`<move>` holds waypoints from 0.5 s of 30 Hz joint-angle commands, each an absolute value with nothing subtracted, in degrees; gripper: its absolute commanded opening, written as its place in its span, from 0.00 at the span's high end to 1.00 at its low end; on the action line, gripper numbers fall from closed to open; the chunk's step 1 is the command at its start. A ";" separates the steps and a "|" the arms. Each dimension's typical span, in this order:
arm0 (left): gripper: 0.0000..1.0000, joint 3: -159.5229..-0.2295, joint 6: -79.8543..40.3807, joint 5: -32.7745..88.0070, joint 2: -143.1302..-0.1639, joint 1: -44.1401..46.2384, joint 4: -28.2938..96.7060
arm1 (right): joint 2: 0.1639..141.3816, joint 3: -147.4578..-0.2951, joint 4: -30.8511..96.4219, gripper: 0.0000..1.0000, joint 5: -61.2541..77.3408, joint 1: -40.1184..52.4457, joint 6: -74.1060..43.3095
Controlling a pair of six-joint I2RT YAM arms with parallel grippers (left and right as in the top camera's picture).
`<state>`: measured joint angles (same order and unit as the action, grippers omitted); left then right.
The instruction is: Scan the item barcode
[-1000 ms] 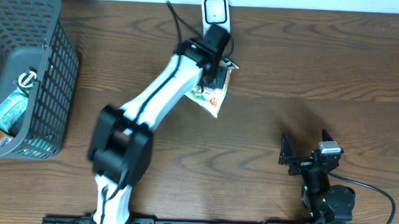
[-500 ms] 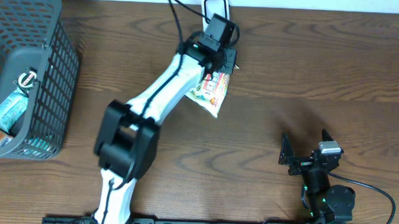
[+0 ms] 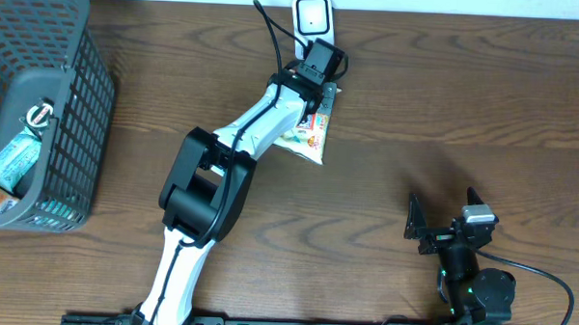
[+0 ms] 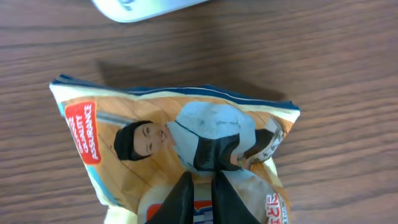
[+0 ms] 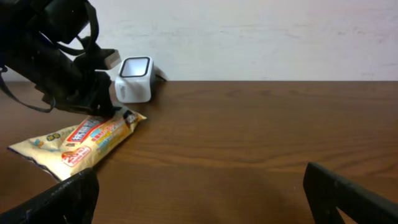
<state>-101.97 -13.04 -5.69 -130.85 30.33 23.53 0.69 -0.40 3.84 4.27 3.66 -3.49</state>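
Packet (image 4: 155,130) end pinched in left tool (image 4: 202,180) | scanner (image 3: 312,16) at far table (image 3: 465,111) edge

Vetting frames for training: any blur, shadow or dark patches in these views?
Overhead: even light, sharp. Left wrist: snack packet crisp, throwing a dark shadow on the wood above it; left gripper soft-edged. Right wrist: right gripper's fingers blurred and black in the bottom corners; left arm near-silhouette against the pale wall.

The snack packet (image 3: 311,136) is yellow-orange, with a dark-haired person and a red label printed on it. It lies stretched out, printed face up. Its crumpled end is just in front of the white barcode scanner (image 3: 313,17), which stands upright.
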 commanded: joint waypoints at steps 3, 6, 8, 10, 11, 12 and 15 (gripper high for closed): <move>0.89 -101.38 -12.49 -11.66 -122.56 29.80 26.09 | 0.38 -0.36 4.10 0.01 4.47 3.31 -3.60; 0.89 -101.38 -12.49 -11.60 -118.65 29.76 27.57 | 0.38 -0.36 4.10 0.01 4.47 3.31 -3.60; 0.89 -101.38 -12.53 -9.15 -117.19 29.76 28.73 | 0.38 -0.36 4.10 0.01 4.47 3.31 -3.60; 0.89 -101.36 -12.53 -5.37 -117.30 29.76 29.52 | 0.38 -0.36 4.10 0.01 4.47 3.31 -3.60; 0.89 -101.36 -12.53 -3.95 -117.71 29.76 29.82 | 0.38 -0.36 4.10 0.01 4.47 3.31 -3.60; 0.89 -101.34 -12.53 -2.90 -118.15 29.82 30.20 | 0.38 -0.36 4.10 0.01 4.47 3.31 -3.60; 0.89 -101.14 -12.71 -2.74 -120.20 29.87 30.61 | 0.38 -0.36 4.10 0.01 4.47 3.31 -3.60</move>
<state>-101.51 -13.06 -5.30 -116.40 30.06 29.80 0.69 -0.40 3.86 4.27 3.66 -3.46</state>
